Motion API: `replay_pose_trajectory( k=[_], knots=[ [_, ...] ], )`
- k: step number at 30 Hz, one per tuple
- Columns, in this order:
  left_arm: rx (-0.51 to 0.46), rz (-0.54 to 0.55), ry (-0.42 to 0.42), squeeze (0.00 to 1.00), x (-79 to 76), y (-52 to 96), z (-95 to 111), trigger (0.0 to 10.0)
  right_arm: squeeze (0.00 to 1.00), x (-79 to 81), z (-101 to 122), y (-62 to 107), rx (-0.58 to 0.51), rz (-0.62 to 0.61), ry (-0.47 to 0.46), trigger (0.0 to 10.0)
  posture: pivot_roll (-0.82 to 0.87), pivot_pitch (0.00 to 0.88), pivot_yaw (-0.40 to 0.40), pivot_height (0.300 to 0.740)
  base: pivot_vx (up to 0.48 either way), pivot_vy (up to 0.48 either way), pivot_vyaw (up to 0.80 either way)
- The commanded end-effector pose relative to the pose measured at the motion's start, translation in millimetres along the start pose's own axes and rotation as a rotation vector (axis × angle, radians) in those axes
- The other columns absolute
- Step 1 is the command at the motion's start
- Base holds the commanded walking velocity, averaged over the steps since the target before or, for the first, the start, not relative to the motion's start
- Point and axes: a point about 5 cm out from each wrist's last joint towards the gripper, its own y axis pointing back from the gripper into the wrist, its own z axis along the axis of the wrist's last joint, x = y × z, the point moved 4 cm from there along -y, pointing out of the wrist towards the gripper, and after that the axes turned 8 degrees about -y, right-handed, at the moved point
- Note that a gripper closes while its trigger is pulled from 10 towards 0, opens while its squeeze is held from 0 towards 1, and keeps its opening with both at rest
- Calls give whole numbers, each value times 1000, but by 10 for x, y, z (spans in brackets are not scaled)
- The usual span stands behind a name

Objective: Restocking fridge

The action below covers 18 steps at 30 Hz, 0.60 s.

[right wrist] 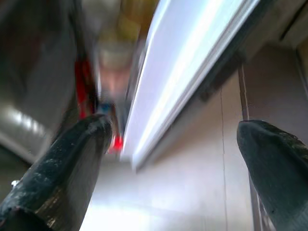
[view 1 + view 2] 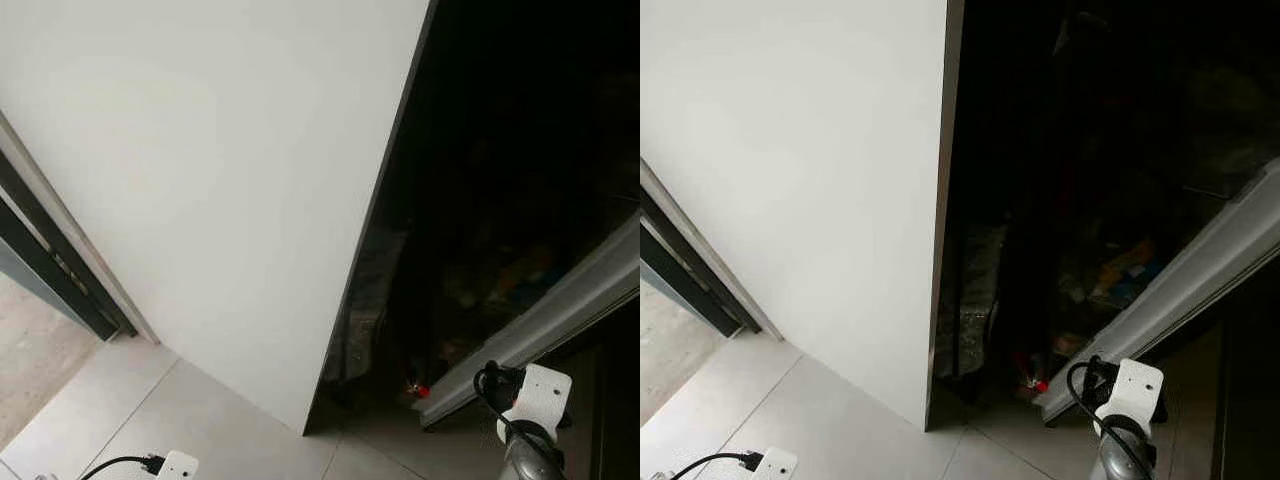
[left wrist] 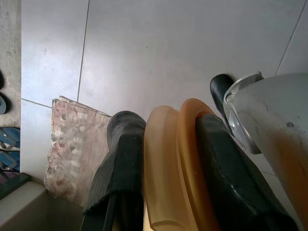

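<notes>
The fridge stands open before me, its inside dark, with dim packets and a small red cap low down. Its white panel takes up the left half of the eye views, and the silver edge of its door slants across the lower right. My left gripper hangs low over the floor, shut on a curved orange-tan plastic thing. My right gripper is open, with nothing between its fingers, and points down beside the door's pale edge. That view is blurred.
Grey floor tiles run in front of the fridge. A dark door frame rises at the far left. A patterned mat and sandals lie on the floor below my left hand. My right wrist is close to the fridge door.
</notes>
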Motion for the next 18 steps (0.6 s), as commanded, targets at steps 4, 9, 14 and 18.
replay_pose_trajectory(
  k=[4, 9, 14, 18],
  knots=[
    [26, -19, -12, 0, -51, 16, -83, 10000, 0, -153, -463, 120, 206, -27, 78, 10000, 62, 112, -73, 740, 0, 0, 0],
    [25, -22, -14, 0, -55, 15, -80, 10000, 0, -6, -734, 223, 341, 83, 163, 10000, 55, 113, -70, 740, 0, 0, 0],
    [24, -23, -15, 0, -56, 14, -76, 10000, 0, 176, -963, 363, 440, 251, 356, 10000, 66, 112, -68, 740, 0, 0, 0],
    [19, -21, -9, 0, -21, 14, -81, 10000, 0, 274, -991, 381, 462, 285, 356, 10000, 63, 118, -58, 740, 0, 0, 0]
  ],
)
